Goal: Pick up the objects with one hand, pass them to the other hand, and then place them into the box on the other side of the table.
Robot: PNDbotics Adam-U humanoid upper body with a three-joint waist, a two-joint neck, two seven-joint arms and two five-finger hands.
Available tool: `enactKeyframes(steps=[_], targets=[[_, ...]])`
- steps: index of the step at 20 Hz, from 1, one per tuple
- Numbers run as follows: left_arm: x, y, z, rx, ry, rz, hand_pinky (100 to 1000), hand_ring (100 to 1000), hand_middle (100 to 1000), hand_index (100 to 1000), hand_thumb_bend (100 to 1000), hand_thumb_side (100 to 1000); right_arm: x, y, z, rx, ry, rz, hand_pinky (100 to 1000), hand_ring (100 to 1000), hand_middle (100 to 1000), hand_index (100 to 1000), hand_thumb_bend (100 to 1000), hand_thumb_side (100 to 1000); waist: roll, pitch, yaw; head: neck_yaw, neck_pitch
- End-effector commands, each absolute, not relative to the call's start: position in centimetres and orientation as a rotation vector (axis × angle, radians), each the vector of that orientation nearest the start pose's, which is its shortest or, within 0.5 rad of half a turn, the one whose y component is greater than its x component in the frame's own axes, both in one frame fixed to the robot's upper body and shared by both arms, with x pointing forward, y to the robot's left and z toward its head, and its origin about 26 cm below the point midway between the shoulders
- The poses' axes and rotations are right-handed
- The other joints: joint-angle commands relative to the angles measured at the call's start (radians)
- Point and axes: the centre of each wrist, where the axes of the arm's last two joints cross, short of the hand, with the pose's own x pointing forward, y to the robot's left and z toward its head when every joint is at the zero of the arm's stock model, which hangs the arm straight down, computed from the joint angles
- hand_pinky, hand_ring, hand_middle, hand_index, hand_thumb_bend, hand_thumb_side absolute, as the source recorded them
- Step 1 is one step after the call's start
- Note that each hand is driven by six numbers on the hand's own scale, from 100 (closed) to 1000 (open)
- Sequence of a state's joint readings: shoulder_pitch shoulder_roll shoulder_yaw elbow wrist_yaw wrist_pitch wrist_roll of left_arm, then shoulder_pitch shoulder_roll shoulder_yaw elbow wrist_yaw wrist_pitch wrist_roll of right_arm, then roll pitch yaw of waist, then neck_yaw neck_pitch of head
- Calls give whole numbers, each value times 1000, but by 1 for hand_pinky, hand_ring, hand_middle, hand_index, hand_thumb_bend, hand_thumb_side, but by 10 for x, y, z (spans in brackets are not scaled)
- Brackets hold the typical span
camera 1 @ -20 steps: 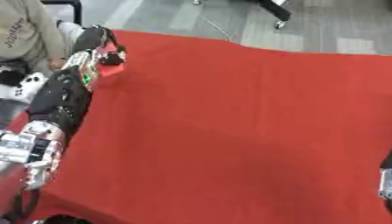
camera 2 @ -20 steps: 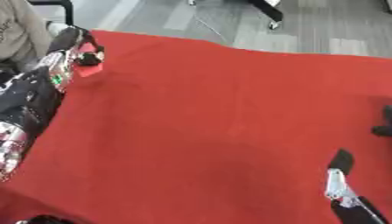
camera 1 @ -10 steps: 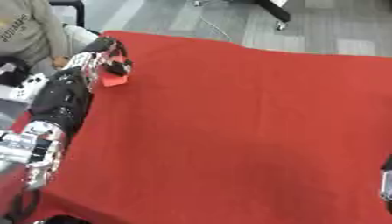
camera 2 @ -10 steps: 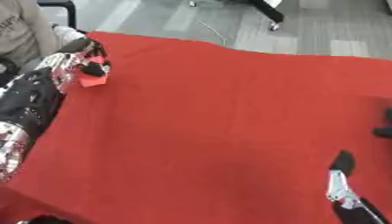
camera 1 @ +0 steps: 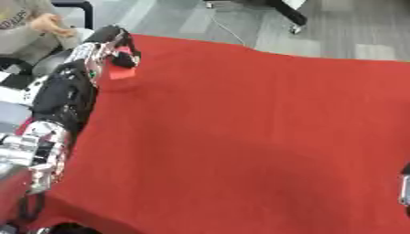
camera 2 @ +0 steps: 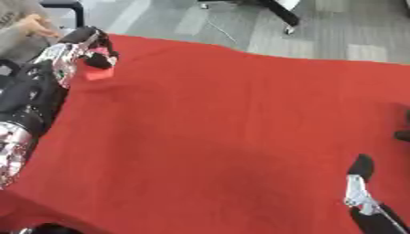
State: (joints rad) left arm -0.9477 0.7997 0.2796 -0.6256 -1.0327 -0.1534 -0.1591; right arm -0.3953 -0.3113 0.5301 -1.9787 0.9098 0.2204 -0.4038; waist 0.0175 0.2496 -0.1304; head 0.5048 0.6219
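— The red object [camera 1: 120,73]: where is it?

— At the far left corner of the red-covered surface [camera 1: 256,137], caught in the left hand [camera 1: 108,45]. Only a small flat-looking red piece shows, sticking out below the fingers; what it is I cannot make out.

— And how does the left hand stand?

— Its dark fingers [camera 1: 126,57] are curled round the red object, pinching it just above the surface's left edge. The left arm [camera 1: 60,100], black with silver joints, runs up along that same edge from the near left corner.

— Is the object touching the surface?

— I cannot tell; it sits right over the cloth, with a faint shadow beside it.

— Anything else by that corner?

— A person's hand [camera 1: 50,22] and grey sleeve show just beyond the far left corner, apart from the red object.

— Moving rightward?

— The middle of the surface is plain red cloth. Beyond its far edge lies grey floor with a black chair base [camera 1: 280,9].

— And the right hand?

— The right hand [camera 2: 358,183] shows at the near right corner of the surface, well apart from the red object, one dark-tipped finger pointing up, straight, holding nothing.
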Motion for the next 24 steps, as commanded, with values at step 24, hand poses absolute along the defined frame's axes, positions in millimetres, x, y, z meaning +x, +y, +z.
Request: enactKeyframes(steps=[24], targets=[[421, 325, 221, -87, -1795, -1069, 546, 330, 265, 478, 100, 298, 272, -127, 177, 1082, 3041, -1258, 745, 852, 722, 932, 100, 390, -25, -151, 59, -332, 148]])
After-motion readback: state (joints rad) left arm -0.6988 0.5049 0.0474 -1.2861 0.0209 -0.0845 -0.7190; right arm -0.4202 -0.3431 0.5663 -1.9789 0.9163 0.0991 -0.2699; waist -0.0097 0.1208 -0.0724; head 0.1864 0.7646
